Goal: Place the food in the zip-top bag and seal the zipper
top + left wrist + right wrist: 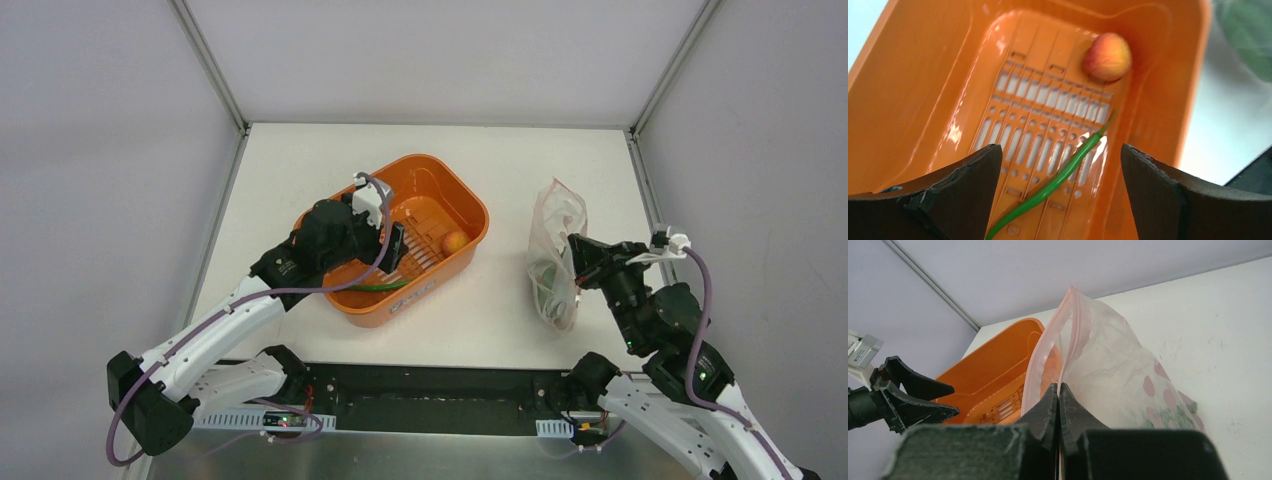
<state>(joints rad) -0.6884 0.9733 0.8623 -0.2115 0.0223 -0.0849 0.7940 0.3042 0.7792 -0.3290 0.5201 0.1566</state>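
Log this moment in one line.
left gripper: open above orange plastic tub | in tub: slim green chili pepper, round orange-red fruit | right gripper: shut on clear pink-dotted zip-top bag, unsealed

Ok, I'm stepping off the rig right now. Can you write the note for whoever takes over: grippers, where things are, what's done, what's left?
Left gripper: open, empty, poised over the orange tub.
Right gripper: shut on the zip-top bag at its mouth edge, holding it up with the zipper unsealed.
In the tub: one green chili and one round orange-red piece.
Done: some green food is in the bag.
Left: move the chili and round piece into the bag, then seal the zipper.
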